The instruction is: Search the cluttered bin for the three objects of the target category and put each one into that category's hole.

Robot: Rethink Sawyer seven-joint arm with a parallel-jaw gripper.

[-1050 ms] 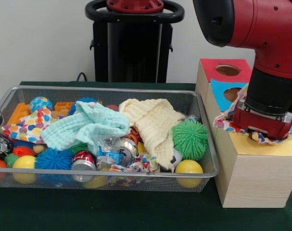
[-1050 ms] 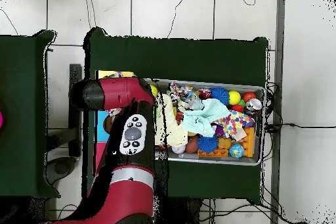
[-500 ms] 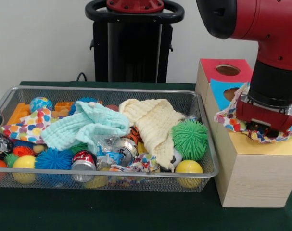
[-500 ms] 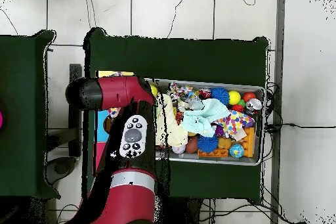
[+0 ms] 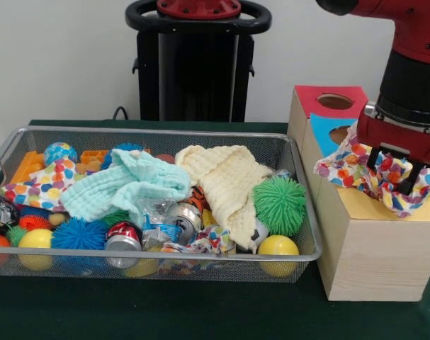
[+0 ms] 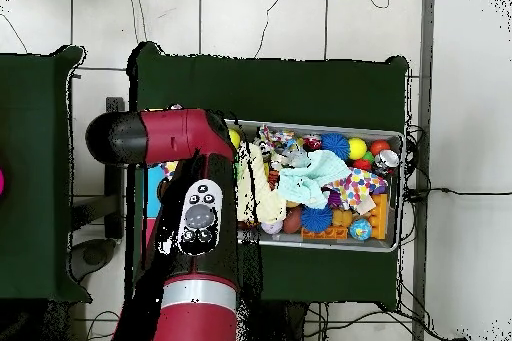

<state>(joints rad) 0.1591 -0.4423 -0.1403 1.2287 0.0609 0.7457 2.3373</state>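
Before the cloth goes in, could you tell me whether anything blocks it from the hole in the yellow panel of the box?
Nothing else visible does. The polka-dot cloth lies beneath the end effector over the wooden box's yellow panel, but the cloth itself hides any hole there.

a robot lab, set up for a sorting trial

what we're looking at is a test bench, not a home: a table under dark green cloth (image 5: 165, 312), a red industrial arm (image 6: 190, 257) on its pedestal, plain white wall behind, pale tiled floor (image 6: 270, 17) with loose cables (image 6: 440, 192) trailing across it. on the cloth, a wire mesh bin (image 5: 151, 265) crammed with toy balls, cloths and crushed cans, and beside it a plywood box (image 5: 377, 262) with coloured panels and round holes cut in the top — purpose-built experiment kit. a second green-covered table (image 6: 35, 177) sits alongside.
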